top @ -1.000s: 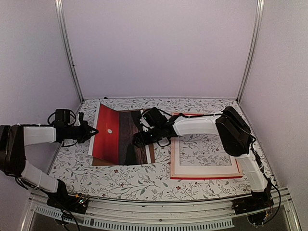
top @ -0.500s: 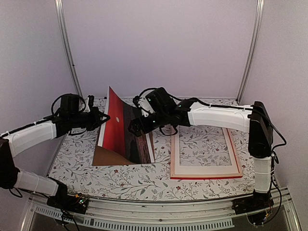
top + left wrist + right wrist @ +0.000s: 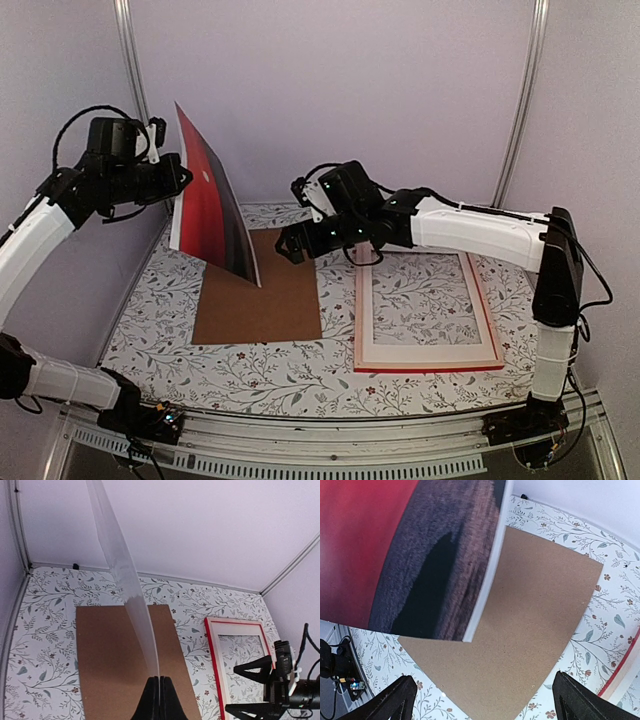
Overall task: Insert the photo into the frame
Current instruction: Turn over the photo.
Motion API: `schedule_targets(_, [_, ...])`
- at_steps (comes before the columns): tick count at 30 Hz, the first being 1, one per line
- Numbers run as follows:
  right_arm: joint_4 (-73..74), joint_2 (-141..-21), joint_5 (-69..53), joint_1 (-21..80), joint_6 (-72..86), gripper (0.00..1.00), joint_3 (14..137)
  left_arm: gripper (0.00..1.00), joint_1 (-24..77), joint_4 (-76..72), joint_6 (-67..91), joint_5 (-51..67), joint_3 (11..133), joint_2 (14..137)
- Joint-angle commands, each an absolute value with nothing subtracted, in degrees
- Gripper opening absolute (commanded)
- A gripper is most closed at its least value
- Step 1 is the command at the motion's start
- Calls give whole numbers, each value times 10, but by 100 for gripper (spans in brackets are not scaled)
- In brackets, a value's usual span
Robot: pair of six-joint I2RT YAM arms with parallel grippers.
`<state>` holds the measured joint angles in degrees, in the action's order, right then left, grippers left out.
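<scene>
The photo (image 3: 210, 205) hung in the air over the left part of the table (image 3: 150, 330). It stood nearly upright and leaned, with its red half on the left and its dark half on the right. Its lowest corner was over the brown backing board (image 3: 260, 300); whether it grazed the board could not be told. The left gripper (image 3: 170, 180) was pinched tight on the photo's upper left edge, and from the left wrist the sheet showed edge-on, running straight away from the fingers.

The frame (image 3: 425, 352) lay flat, well to the photo's right and beside the board, with its long axis running from the near edge toward the back wall. The move would likely turn on that relation — the photo had to travel rightward and tip down flat, long side matched to the frame's.

The right gripper (image 3: 292, 248) sat between the two, just off the photo's lower corner — jaws spread wide, gripping nothing, and well placed to steady that free end.
</scene>
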<state>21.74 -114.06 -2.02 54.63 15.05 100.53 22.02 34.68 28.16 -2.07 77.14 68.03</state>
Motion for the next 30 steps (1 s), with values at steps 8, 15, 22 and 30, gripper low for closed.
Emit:
schedule_targets(8, [242,-1095,17,510,164,99,983,0,303,601,195,-223,963,813])
schedule_targets(15, [259,-1087,-15,477,176,99,970,0,420,700,230,-325,1102,956])
schedule_targets(22, [260,-1021,-20,419,209,99,922,0,470,689,238,-306,1133,1041])
schedule_targets(30, [237,-961,-77,374,248,99,873,0,501,580,215,-191,1120,1122])
